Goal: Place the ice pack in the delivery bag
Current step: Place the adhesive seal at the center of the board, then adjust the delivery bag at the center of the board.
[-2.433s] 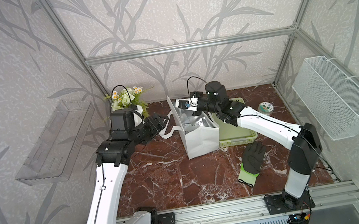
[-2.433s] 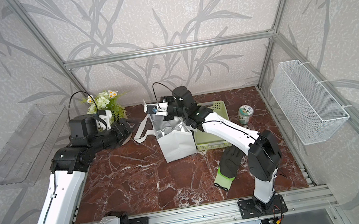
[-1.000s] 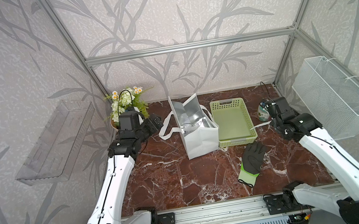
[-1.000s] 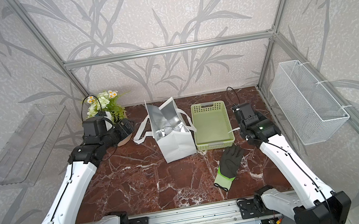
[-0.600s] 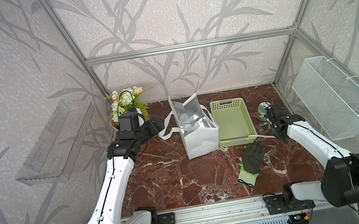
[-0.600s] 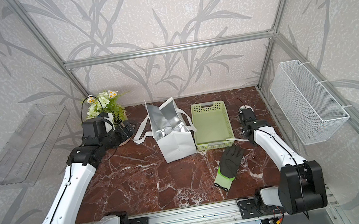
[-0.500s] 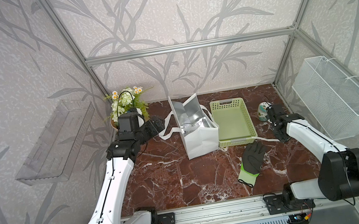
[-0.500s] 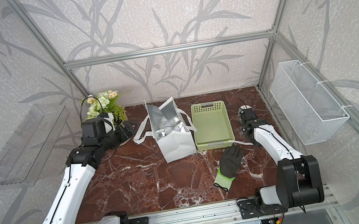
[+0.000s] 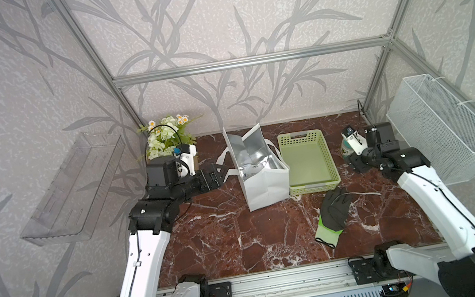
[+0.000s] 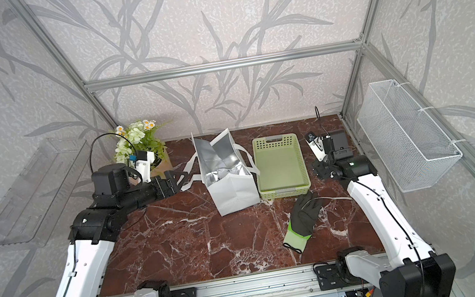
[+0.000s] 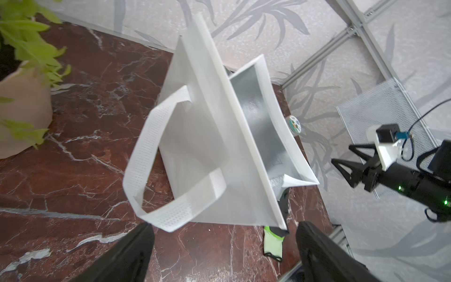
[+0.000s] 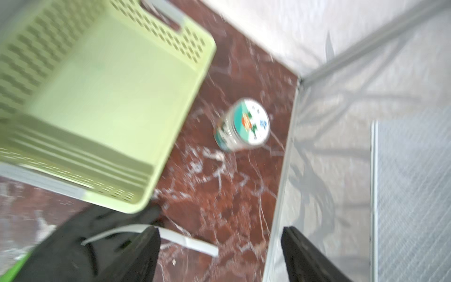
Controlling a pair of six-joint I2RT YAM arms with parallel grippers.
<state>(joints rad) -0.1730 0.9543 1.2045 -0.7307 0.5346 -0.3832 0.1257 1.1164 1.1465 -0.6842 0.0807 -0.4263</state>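
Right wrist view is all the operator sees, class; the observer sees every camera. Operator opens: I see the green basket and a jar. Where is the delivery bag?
Observer: The delivery bag stands upright right beside the green basket, on the side away from the jar.
Operator: Is it open?
Observer: Yes, its mouth faces upward and shows the silver lining.
Operator: And the left gripper?
Observer: The left gripper is open, close by the bag's strap handle, gripping nothing.
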